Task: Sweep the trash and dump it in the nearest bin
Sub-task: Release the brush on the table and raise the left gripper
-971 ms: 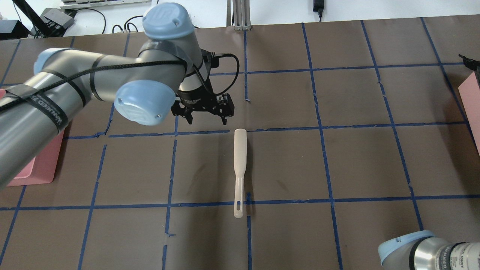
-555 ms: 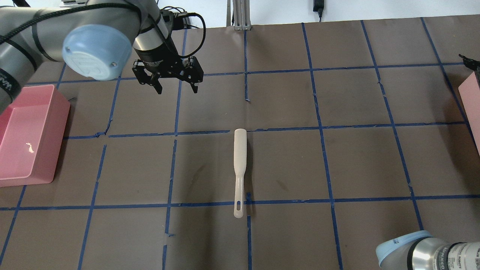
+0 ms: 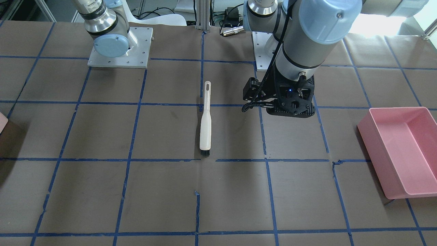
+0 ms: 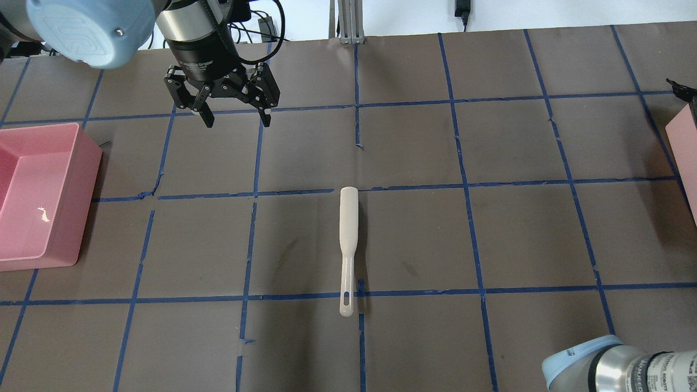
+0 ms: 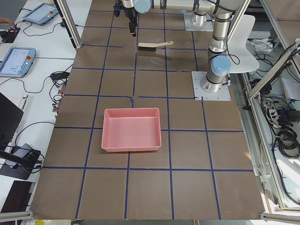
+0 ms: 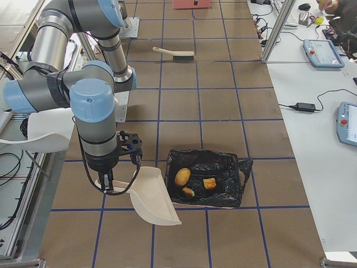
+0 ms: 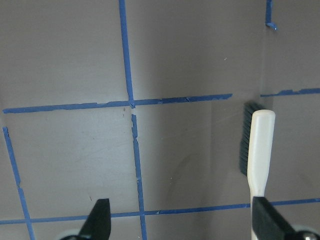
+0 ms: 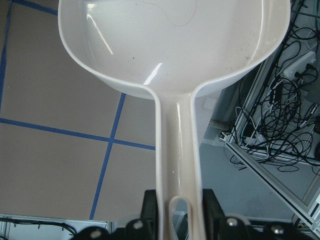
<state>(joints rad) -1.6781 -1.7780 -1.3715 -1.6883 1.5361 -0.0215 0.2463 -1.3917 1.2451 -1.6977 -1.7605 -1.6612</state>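
Note:
The trash, three small food-like pieces, lies inside the bin, which is lined with a black bag. Only a pink sliver of that bin shows in the overhead view. My right gripper is shut on the handle of a white dustpan, whose scoop is empty. It holds the dustpan just beside the bin. A white brush lies flat mid-table. My left gripper hangs open and empty, raised a short way left of the brush.
A large pink tub sits at the table's left end, also seen as the tub in the front view. Blue tape lines grid the brown table. Cables and frame rails lie past the table's edge.
My left arm has risen and shifted a little to the left, still open. That uncovered the pink tub. The brush has not moved.

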